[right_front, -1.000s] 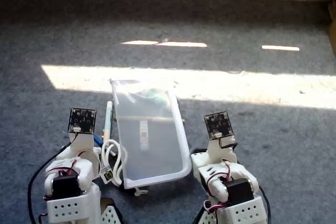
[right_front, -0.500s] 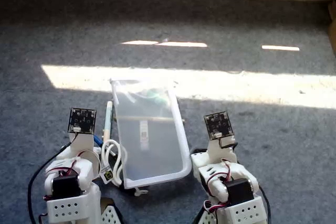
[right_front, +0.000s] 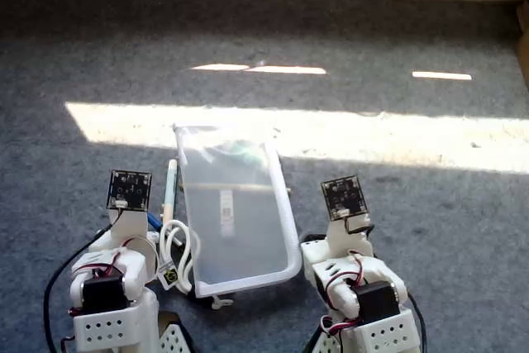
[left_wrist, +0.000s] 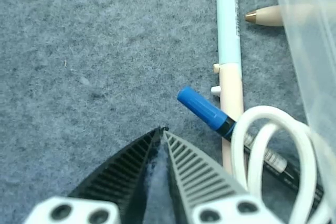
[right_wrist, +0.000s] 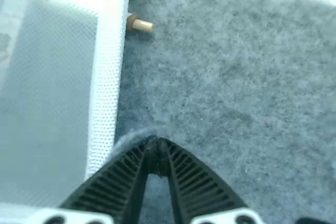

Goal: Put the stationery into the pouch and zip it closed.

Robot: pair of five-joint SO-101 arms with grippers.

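As the pouch lies between them, both jaws hover closed.

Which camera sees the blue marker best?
The left wrist view: the blue marker lies close, across the pale pen. The high view gives a blue sliver by the left arm; the right wrist view faces the pouch.

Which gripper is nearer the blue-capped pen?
Left. The left gripper, jaws shut, sits right beside the blue-capped pen; the right gripper is across the pouch, at its other side.
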